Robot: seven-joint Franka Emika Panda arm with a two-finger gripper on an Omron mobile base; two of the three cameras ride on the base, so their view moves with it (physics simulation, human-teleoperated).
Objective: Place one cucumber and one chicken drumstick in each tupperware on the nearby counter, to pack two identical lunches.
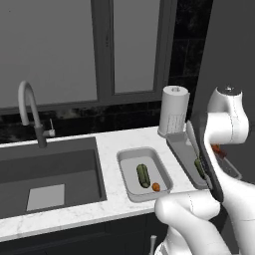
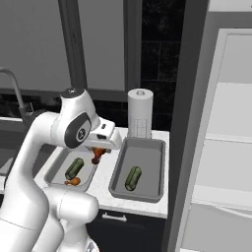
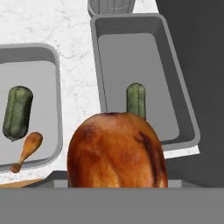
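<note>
Drumstick (image 3: pixel 117 151) foremost; paper towel roll (image 2: pixel 140 112) behind tupperware (image 2: pixel 139 170).

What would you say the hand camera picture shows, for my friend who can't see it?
A big browned chicken drumstick, held in the gripper, fills the bottom middle, hanging above the white counter. Beyond it sits the larger grey tupperware with one cucumber inside. To the left, the smaller tupperware holds a cucumber and a small drumstick.
</note>
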